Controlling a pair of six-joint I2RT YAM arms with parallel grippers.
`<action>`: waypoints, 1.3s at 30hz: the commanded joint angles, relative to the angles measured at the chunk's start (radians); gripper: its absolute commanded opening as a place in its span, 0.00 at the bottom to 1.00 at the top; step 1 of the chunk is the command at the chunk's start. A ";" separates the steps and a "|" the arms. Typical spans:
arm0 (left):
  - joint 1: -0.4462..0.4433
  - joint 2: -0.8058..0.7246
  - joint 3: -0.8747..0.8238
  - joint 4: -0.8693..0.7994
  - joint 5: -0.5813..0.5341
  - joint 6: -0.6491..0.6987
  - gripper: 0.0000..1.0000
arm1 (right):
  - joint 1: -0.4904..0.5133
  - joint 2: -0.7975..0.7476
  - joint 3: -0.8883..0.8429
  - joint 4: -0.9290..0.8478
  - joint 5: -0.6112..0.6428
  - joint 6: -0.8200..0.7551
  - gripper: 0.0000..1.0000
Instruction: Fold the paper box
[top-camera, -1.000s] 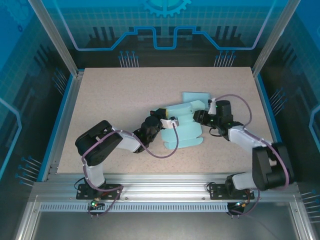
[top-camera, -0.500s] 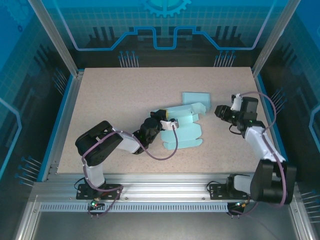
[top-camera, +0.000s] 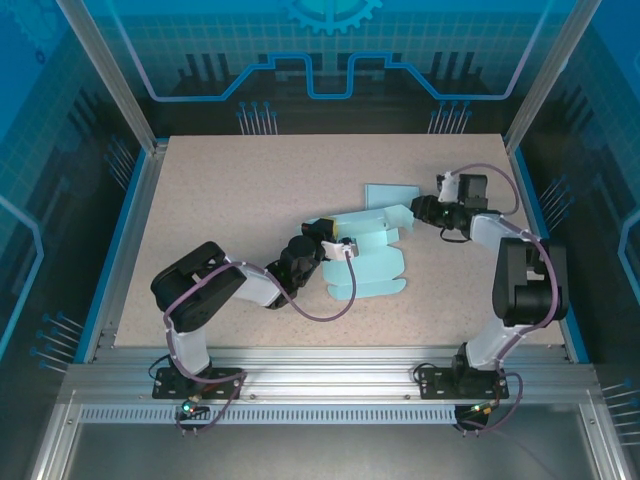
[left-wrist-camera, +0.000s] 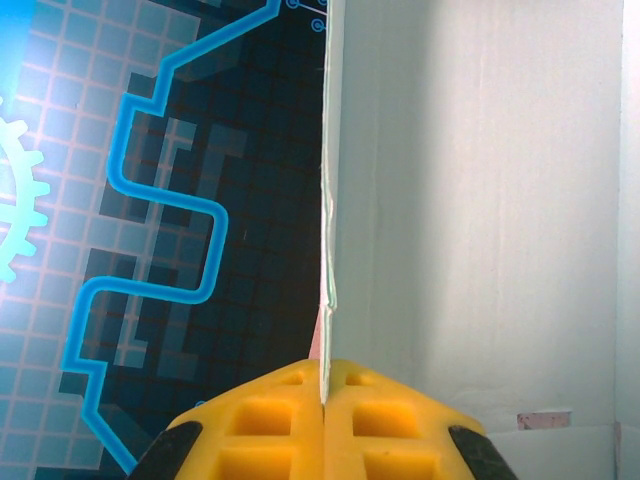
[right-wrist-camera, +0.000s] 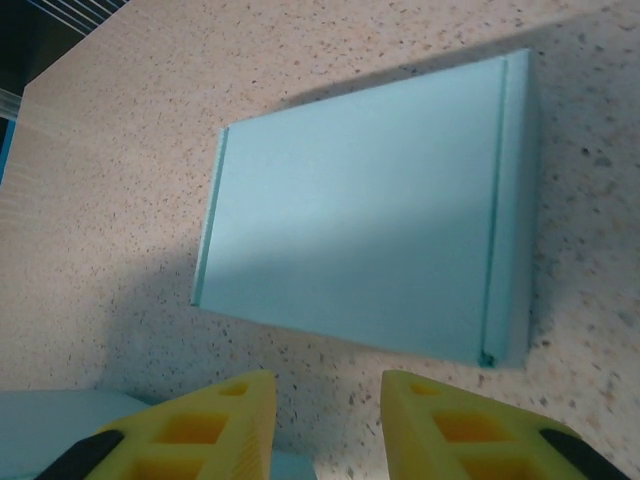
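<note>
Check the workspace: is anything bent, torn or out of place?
One small thing: the paper box panel pinched in the shut left gripper shows a slight kink along its edge just above the grip. A separate flat box lies on the table below the open right gripper. No tears visible.

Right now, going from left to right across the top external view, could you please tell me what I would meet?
left arm → left gripper → paper box → right gripper → right arm
</note>
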 joint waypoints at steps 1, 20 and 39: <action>-0.009 0.014 -0.016 0.053 0.022 0.010 0.00 | 0.012 0.036 0.040 0.030 -0.044 -0.022 0.36; -0.008 0.134 0.035 0.070 -0.029 0.117 0.00 | 0.087 -0.134 -0.205 0.117 -0.040 -0.015 0.37; -0.009 0.160 0.035 0.123 -0.043 0.151 0.00 | 0.186 -0.266 -0.400 0.167 0.060 0.034 0.42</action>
